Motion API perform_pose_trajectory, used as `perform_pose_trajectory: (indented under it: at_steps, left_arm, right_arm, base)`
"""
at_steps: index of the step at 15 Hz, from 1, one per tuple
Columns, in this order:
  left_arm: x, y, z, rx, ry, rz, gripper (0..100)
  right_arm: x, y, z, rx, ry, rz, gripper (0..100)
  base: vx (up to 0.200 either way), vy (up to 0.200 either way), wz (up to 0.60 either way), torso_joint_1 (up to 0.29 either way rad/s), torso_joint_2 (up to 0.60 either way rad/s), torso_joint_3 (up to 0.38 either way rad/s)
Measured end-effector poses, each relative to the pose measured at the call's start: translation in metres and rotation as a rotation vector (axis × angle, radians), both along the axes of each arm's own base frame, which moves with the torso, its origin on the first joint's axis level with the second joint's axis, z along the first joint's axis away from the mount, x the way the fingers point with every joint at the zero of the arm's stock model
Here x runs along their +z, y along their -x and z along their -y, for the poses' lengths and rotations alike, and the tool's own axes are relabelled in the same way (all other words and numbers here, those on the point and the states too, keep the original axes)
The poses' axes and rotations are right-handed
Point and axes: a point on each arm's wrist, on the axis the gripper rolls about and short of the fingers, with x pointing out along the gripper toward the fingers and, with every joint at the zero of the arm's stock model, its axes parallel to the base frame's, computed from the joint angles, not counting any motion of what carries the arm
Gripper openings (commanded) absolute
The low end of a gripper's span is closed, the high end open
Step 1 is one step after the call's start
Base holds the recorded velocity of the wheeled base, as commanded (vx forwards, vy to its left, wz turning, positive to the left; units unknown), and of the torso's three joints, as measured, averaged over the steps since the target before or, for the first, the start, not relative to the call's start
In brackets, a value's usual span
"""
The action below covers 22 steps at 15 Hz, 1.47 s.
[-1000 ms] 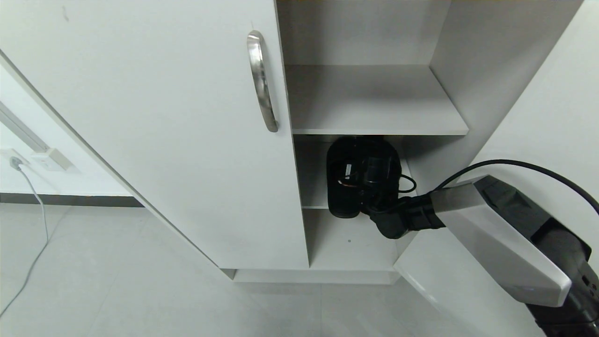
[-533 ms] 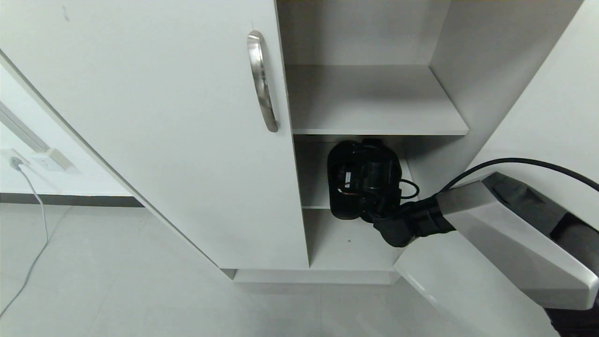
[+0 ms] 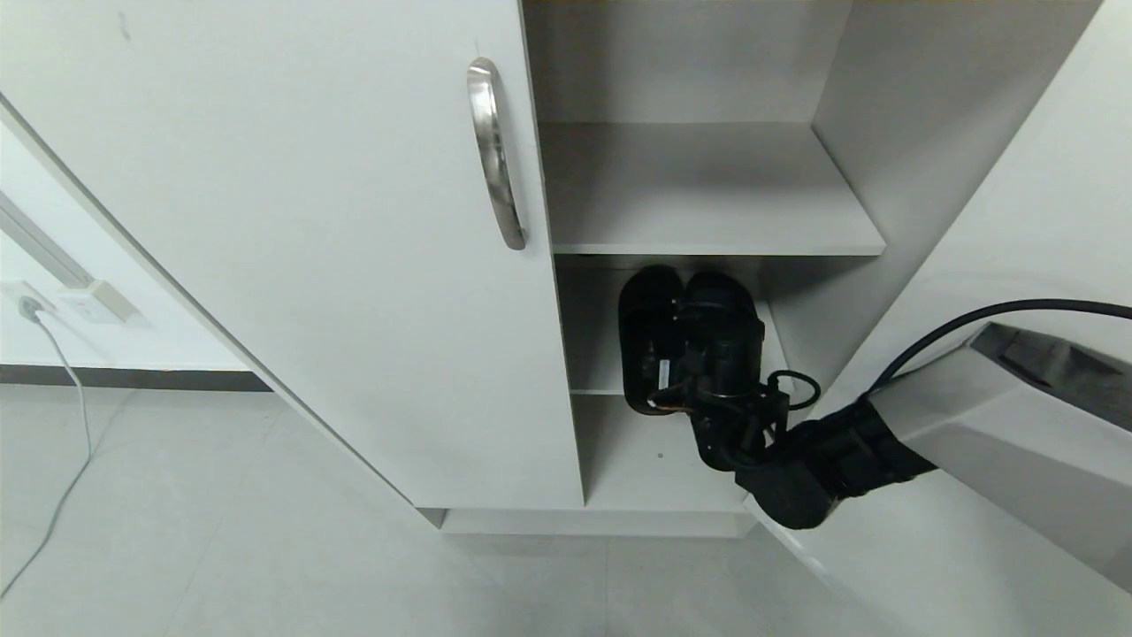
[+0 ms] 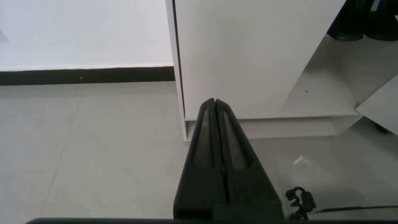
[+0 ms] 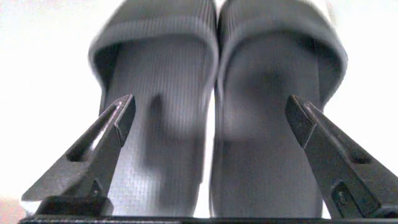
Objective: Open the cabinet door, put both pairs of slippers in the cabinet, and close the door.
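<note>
A pair of black slippers lies side by side on the cabinet's middle shelf, toes pointing inward. My right gripper is still over their heels, inside the shelf's front edge. In the right wrist view the right gripper is open, its fingers spread wide to either side of the slippers without touching them. My left gripper is shut on nothing and hangs over the floor in front of the cabinet's base.
The left cabinet door with its metal handle is closed. The right door stands open beside my right arm. The upper shelf and bottom shelf are bare. A cable trails from a wall socket.
My right arm has drawn back a little. The slippers stay on the middle shelf, now more exposed.
</note>
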Motion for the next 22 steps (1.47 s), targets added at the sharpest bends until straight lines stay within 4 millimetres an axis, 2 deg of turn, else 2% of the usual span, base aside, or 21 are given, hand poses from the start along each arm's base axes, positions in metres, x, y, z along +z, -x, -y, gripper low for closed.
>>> perform_pose_trajectory:
  at_steps: [3,6,9,22]
  left_arm:
    - [0.000,0.000,0.000,-0.001,-0.001,0.000,0]
    - [0.000,0.000,0.000,-0.003,-0.001,0.000,0]
    - [0.000,0.000,0.000,-0.003,-0.001,0.000,0]
    - [0.000,0.000,0.000,-0.003,-0.004,0.000,0]
  right_arm:
    - [0.001,0.035,0.005,0.043,-0.016,0.024,100]
    - [0.008,0.050,0.003,0.074,-0.020,0.029,100]
    - [0.010,0.056,0.003,0.084,-0.018,0.028,100]
    - [0.011,0.063,0.009,0.086,-0.010,0.024,100]
  base:
    - [-0.133,0.000,0.00,0.002,0.00,0.002]
    - [-0.200,0.000,0.00,0.004,0.00,0.002]
    - [-0.200,0.000,0.00,0.004,0.01,-0.001]
    - [0.000,0.000,0.00,0.000,0.00,0.000]
